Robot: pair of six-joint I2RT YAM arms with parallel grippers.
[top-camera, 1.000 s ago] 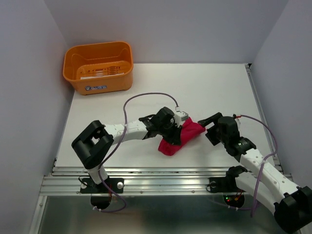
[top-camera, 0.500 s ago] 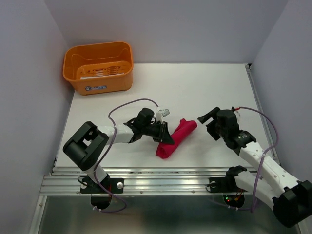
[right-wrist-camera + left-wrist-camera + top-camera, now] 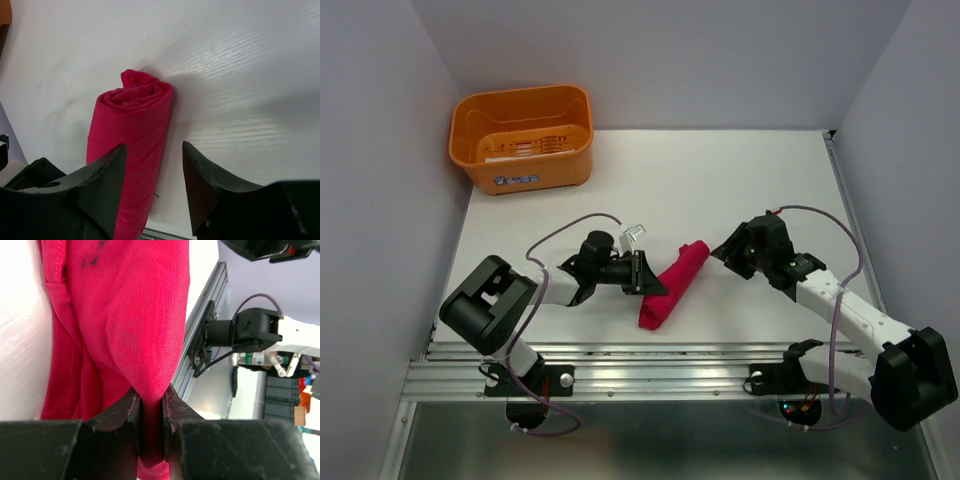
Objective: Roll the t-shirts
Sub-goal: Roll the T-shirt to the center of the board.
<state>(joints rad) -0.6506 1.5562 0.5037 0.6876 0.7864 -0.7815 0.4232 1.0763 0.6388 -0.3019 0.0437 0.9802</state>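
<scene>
T-shirt (image 3: 672,285) is rolled; finishing step likely in hand. Left gripper (image 3: 646,279) clamps its left side. Right gripper (image 3: 724,250), jaws apart and empty, faces its far end. Next: release without unrolling.

Top view overhead from rear; wrist views close, sharing t-shirt (image 3: 673,284).

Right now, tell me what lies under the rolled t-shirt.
Only the white table shows around the t-shirt; the patch beneath it is covered. The left gripper pinches a fold.
</scene>
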